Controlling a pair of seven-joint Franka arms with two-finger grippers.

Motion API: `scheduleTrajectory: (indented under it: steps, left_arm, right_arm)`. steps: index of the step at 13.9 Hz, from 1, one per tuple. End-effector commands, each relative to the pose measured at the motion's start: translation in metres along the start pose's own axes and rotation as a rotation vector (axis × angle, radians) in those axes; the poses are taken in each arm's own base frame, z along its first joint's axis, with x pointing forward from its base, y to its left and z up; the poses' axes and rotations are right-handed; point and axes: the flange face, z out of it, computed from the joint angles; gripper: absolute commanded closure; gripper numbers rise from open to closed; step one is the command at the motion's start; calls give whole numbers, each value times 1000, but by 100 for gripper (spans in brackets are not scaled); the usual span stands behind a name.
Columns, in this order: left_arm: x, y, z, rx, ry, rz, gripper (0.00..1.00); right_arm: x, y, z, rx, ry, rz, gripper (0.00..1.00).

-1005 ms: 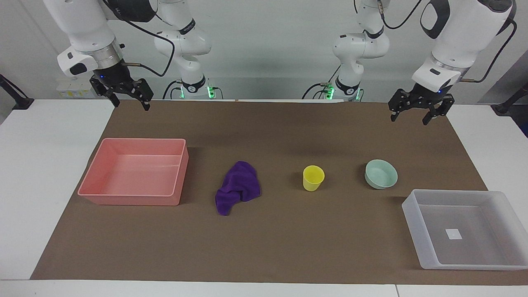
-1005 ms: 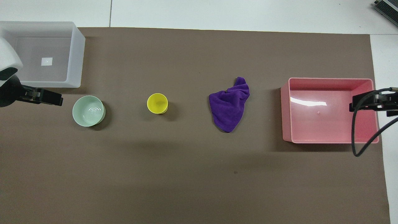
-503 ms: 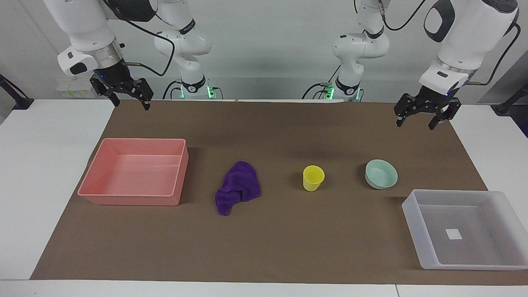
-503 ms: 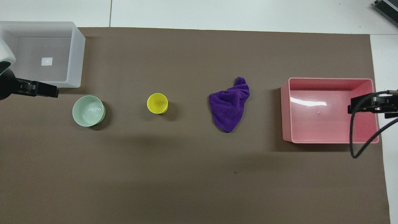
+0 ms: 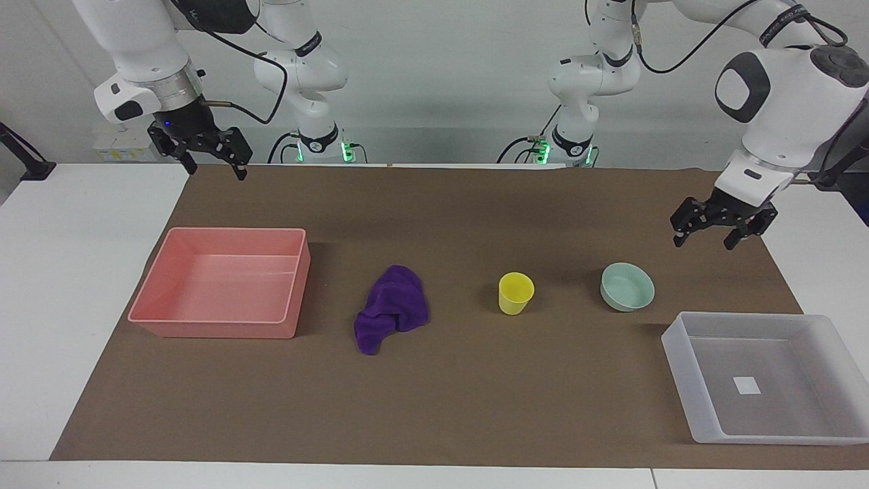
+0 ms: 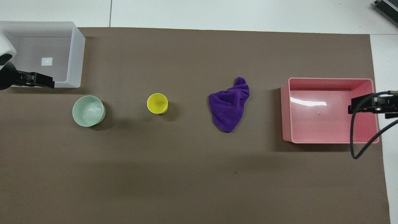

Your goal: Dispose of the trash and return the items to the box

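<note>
On the desk (image 5: 434,407) sits a pink tray (image 5: 220,282) at the right arm's end. The right claw (image 5: 207,159) hangs up in the air over the desk's edge near the pink tray, and its two fingers are spread apart. Beside the pink tray, toward the left arm's end, lies the purple cloth (image 5: 392,309) in a crumpled heap. Next in that row stands the yellow cup (image 5: 515,293), then the green bowl (image 5: 626,286). The left claw (image 5: 719,231) hangs over the desk close to the green bowl, with its fingers apart and nothing in them. The clear box (image 5: 764,377) sits just beside the green bowl, farther from the robots.
</note>
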Motion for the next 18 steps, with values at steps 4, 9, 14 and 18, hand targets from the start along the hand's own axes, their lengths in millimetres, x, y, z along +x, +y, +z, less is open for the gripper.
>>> scheduleTrajectory:
  steps: [4, 9, 14, 18]
  left_arm:
    - [-27, -29, 91, 4, 21, 18, 0]
    - [-53, -14, 144, -41, 18, -25, 0]
    - [-68, 8, 183, -98, -5, -56, 0]
    - [-73, 9, 202, -105, -14, -69, 24]
  right_arm:
    - [-6, -4, -1, 20, 21, -29, 0]
    - [-7, -4, 0, 20, 16, -29, 0]
    - [-8, -2, 2, 19, 10, -31, 0]
    - [-9, -1, 5, 19, 2, -28, 0]
